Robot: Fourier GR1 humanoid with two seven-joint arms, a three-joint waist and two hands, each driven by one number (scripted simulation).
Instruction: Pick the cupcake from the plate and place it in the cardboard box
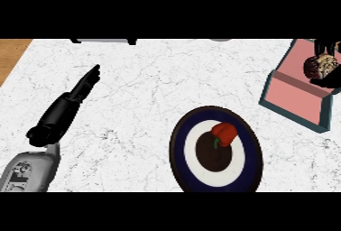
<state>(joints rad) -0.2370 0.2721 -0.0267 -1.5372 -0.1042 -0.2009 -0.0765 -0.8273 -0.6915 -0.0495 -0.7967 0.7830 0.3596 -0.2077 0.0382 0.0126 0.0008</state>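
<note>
Where the white, grey-veined marble counter (146, 81) fills the head view, a strip of brown wood (12, 56) shows at its upper left corner, and the lower edges of a dark object (103, 40) and a pale one (218, 39) cut in along the far side. The grey left forearm (30, 171) enters from the lower left; its black left hand (66, 106) lies over the bare counter with its fingers (90, 76) straight and pointing toward the far side, holding nothing. Centre right lies the round dark blue plate with a white ring and a dark centre (181, 149); a red pepper with a green stem (224, 133) rests on it, just above the dark centre. At the right edge stands the open box with teal outer walls and a pink inside (293, 101), well apart from the left hand and just beyond the plate's upper right. The black right hand (326, 47) hangs over the far part of this box, its fingers curled round the cupcake with a pale, speckled top and a dark base (321, 65). The cupcake is thus held within the outline of the box, at its upper right; whether it touches the box floor cannot be told. The hand partly hides the cupcake's far side.
</note>
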